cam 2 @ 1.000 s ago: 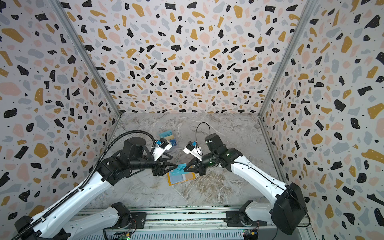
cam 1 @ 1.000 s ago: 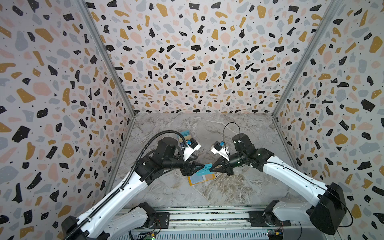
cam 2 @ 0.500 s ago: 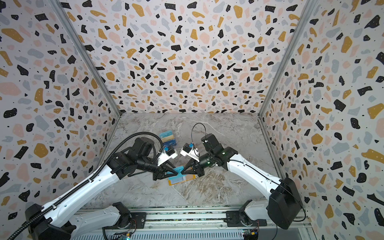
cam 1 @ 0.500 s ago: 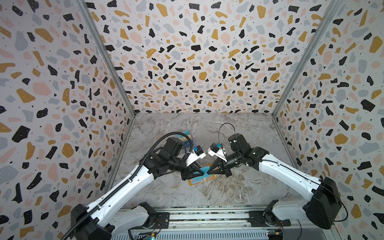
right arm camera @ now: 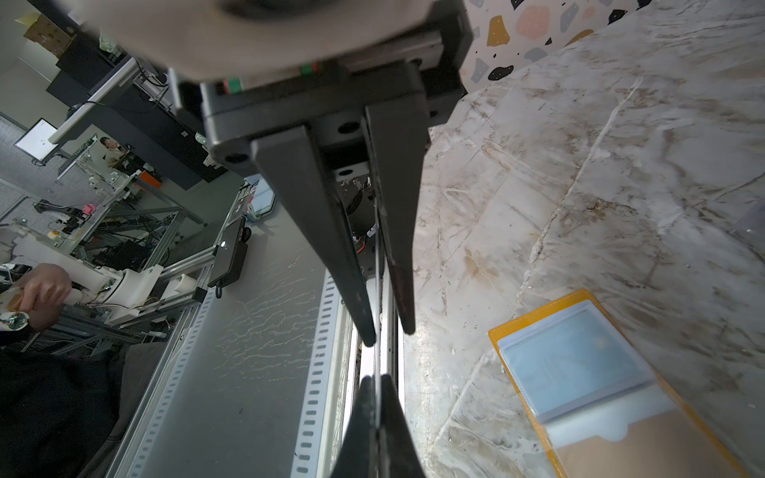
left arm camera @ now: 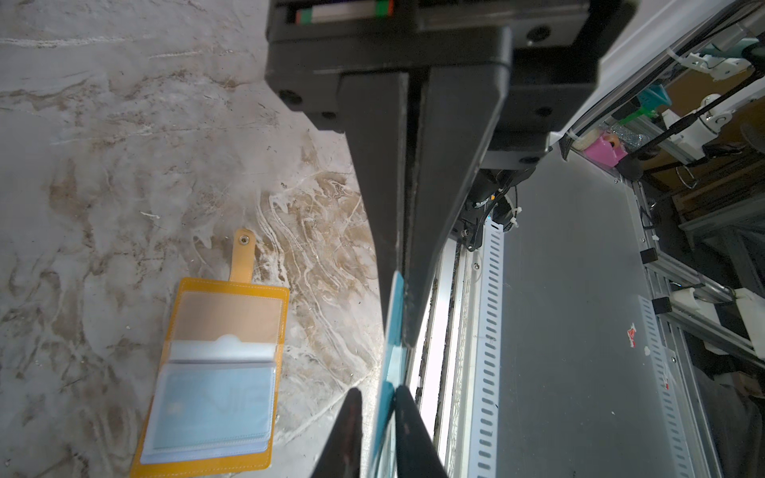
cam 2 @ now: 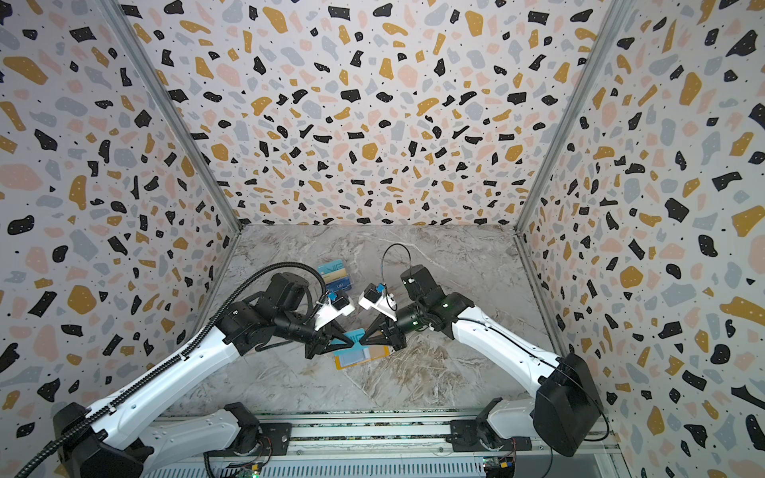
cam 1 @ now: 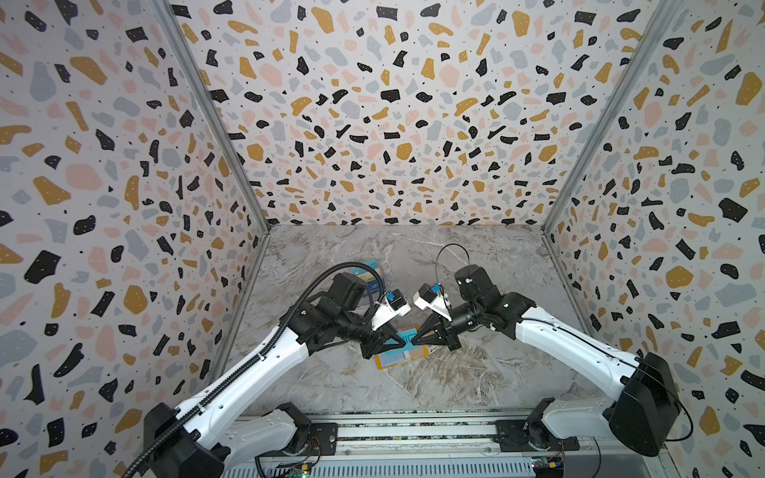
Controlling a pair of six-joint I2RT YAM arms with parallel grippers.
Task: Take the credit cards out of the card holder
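handover | teal card (left arm camera: 396, 306) is being pinched by the right gripper (cam 1: 415, 340) jaws, seemingly also by the left gripper (cam 1: 400, 342) jaws | open card holder (left arm camera: 232, 291) is being hovered over, centre-near | right release is being advised only after firm left pinch

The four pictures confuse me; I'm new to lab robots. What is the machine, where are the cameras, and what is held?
These are two robot arms on one bench, each ending in a two-fingered claw. The two wide pictures look down from one overhead camera pair; the two close ones come from cameras on the wrists. The left claw and right claw meet in mid-air, both shut on one teal card. Below it on the marble table lies the open yellow card holder, with a second card in its clear sleeve. Loose cards lie farther back.
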